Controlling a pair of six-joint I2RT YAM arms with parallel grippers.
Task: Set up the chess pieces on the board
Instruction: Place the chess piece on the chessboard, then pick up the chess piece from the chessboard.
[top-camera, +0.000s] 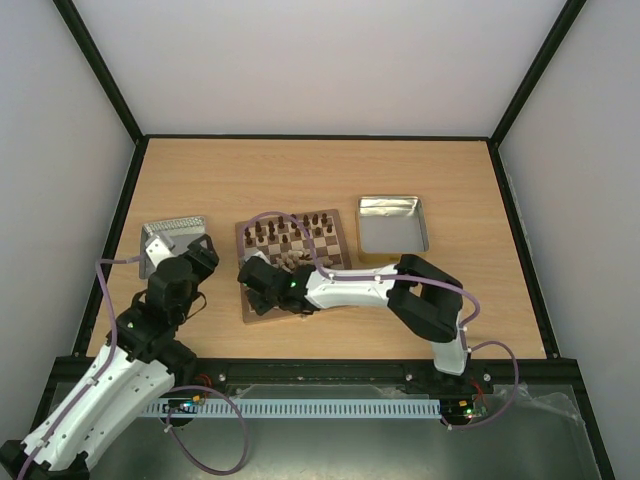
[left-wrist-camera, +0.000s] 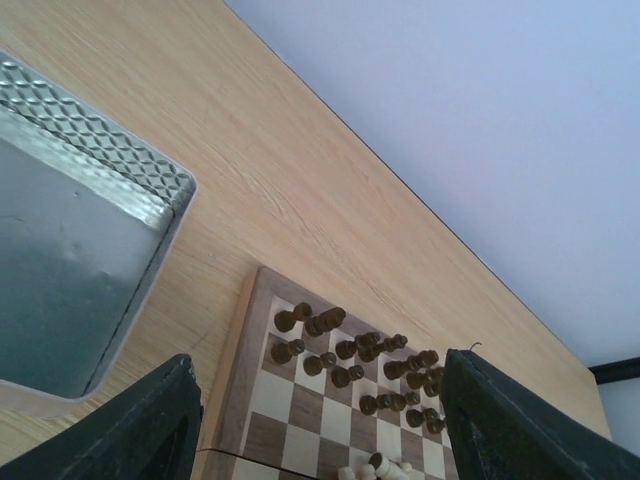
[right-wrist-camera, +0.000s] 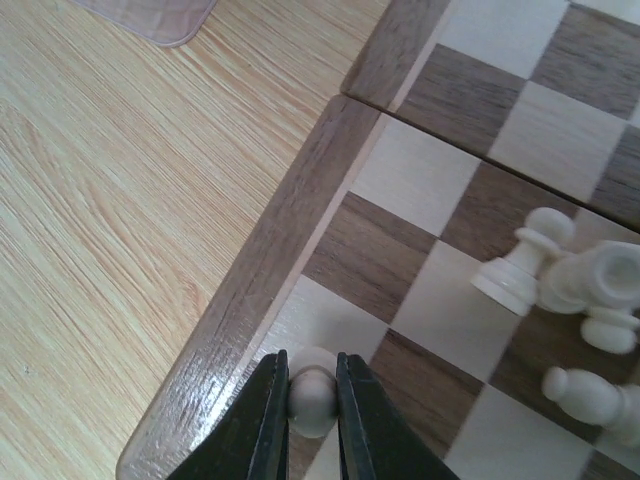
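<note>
**At the near-left corner of the square wooden chessboard (right-wrist-camera: 270, 260): pale piece pinched in the right fingers**

Above the table, the top view shows the right arm reaching left across the board. The right gripper (top-camera: 258, 280) is low over the board's near-left part, and what it holds is hidden there.

The right wrist view settles it. The two dark fingers (right-wrist-camera: 268, 425) stand narrow, clamped on the rounded top of a small pale light-wood chess piece (right-wrist-camera: 312, 398). The piece sits between the tips, just inside the brown rim, near the corner. Cannot tell whether its base touches the board. More pale pieces (right-wrist-camera: 560, 275) crowd together to its right.

In the left wrist view the left gripper (left-wrist-camera: 318, 400) has its fingers spread wide with nothing between them, and it hangs left of the board. This view alone shows the dark brown chessmen (left-wrist-camera: 360, 352) clearly, in two far rows. A square metal tin (left-wrist-camera: 90, 250) with an embossed rim lies just left of the board.

Only the top view shows a second tin (top-camera: 392, 225), right of the board.
</note>
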